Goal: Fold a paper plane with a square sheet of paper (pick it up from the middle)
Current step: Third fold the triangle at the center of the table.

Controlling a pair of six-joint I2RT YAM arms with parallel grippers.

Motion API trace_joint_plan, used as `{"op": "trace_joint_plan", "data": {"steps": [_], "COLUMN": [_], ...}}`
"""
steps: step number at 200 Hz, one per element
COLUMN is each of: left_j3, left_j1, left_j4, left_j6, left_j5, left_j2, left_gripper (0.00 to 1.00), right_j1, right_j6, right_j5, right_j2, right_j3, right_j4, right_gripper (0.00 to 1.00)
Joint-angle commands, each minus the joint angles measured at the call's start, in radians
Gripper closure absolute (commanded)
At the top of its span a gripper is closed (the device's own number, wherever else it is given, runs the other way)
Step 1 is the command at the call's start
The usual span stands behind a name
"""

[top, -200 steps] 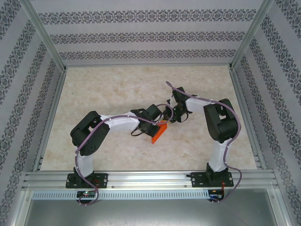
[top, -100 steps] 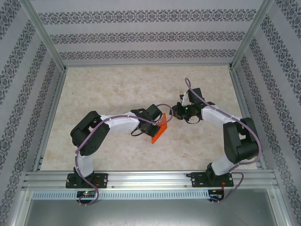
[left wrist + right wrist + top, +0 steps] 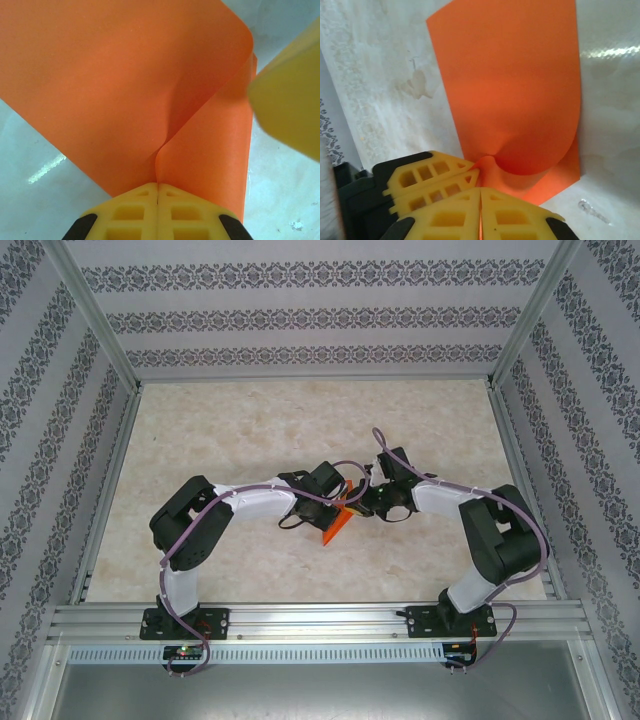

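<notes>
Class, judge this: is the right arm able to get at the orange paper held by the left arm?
Seemingly yes: the right gripper has its jaws shut, empty, close to the orange paper, right beside the left gripper, nothing between them.

1. Top view: I see just a sliver of the orange sheet (image 3: 338,524); its folds are too small to read.
2. Left wrist view: the sheet is cropped at top and left; a yellow finger (image 3: 292,95) at right is blurred.
3. Right wrist view: yellow fingers (image 3: 520,215) hide the sheet's near edge.

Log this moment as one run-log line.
left gripper: shut on orange paper | right gripper: shut, empty, close to orange paper | orange paper: curled between both
</notes>
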Motion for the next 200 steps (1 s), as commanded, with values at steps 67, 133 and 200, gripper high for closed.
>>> {"op": "trace_joint_plan", "data": {"steps": [67,133,200], "left_j3": [-0.003,-0.008,-0.007], "left_j1": [0.016,0.016,0.016], "left_j4": [0.006,-0.001,-0.019], "left_j6": [0.002,0.007,0.014], "left_j5": [0.006,0.003,-0.006], "left_j2": [0.027,0.027,0.035], "left_gripper": [0.96,0.96,0.96], "right_j1": [0.021,0.013,-0.001], "right_j6": [0.009,-0.058,-0.052], "right_j5": [-0.005,0.050,0.041], "right_j2": [0.069,0.107,0.103], "right_j3": [0.040,0.034,-0.005], "right_j4": [0.023,-0.056,-0.005], "right_gripper": [0.92,0.92,0.91]}}
